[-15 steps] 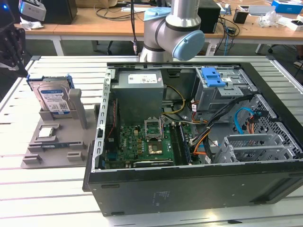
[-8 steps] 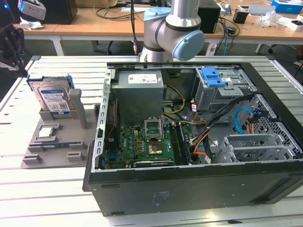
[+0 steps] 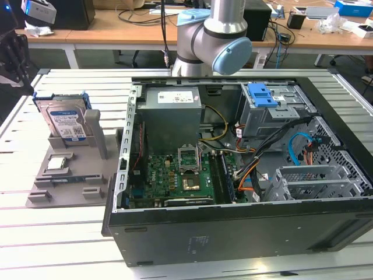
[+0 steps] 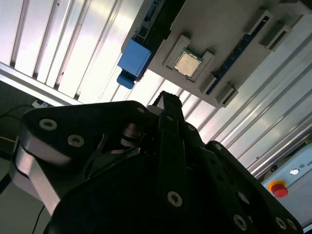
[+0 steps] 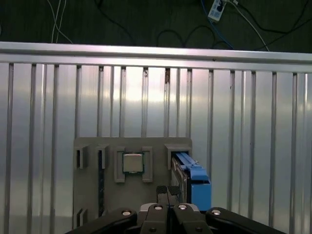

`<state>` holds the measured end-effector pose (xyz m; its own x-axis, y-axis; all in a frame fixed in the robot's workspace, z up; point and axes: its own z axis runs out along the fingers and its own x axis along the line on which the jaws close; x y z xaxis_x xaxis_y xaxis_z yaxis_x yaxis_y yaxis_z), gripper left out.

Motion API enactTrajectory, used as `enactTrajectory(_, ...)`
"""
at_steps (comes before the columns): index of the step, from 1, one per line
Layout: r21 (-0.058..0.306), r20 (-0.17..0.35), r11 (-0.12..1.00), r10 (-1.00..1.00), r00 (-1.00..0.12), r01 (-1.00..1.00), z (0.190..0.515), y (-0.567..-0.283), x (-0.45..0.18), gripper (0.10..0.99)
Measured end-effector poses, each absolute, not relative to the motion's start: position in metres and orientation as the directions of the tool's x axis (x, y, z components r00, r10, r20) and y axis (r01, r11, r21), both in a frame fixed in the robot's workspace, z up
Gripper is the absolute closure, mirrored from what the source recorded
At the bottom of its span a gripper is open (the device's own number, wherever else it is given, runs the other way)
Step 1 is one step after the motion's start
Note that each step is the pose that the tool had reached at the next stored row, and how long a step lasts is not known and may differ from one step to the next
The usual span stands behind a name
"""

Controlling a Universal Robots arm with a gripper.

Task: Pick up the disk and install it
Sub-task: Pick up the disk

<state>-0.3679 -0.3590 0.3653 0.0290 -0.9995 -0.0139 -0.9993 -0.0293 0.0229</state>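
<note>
The disk [image 3: 65,121], a silver drive with a white-and-blue label in a blue caddy frame, stands on edge in a grey holder [image 3: 64,192] at the exterior view's left, outside the computer case. My gripper [image 3: 20,73] hangs high above the table, further toward the exterior view's left than the disk, and is apart from it. In the first wrist view the fingertips [image 5: 168,194] are pressed together, shut on nothing, with the disk's blue frame [image 5: 195,180] just beside them far below. The second wrist view shows the gripper [image 4: 165,105] edge-on and the blue frame [image 4: 134,57] beyond it.
A small square silver chip [image 3: 58,163] [image 5: 131,163] [image 4: 187,63] lies in the holder next to the disk. The open computer case [image 3: 233,233] covers the middle and right of the slatted table, with a blue-latched bay [image 3: 262,94] and a grey drive cage [image 3: 315,181].
</note>
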Motion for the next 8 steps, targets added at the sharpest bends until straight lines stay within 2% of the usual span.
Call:
enactTrajectory(6,0.023,-0.014,-0.031,-0.999,0.03,-0.999,0.3652,-0.359,-0.3679,0.973)
enactTrajectory(8,0.023,-0.014,-0.031,-0.999,0.031,-0.999,0.3652,-0.359,-0.3679,0.851)
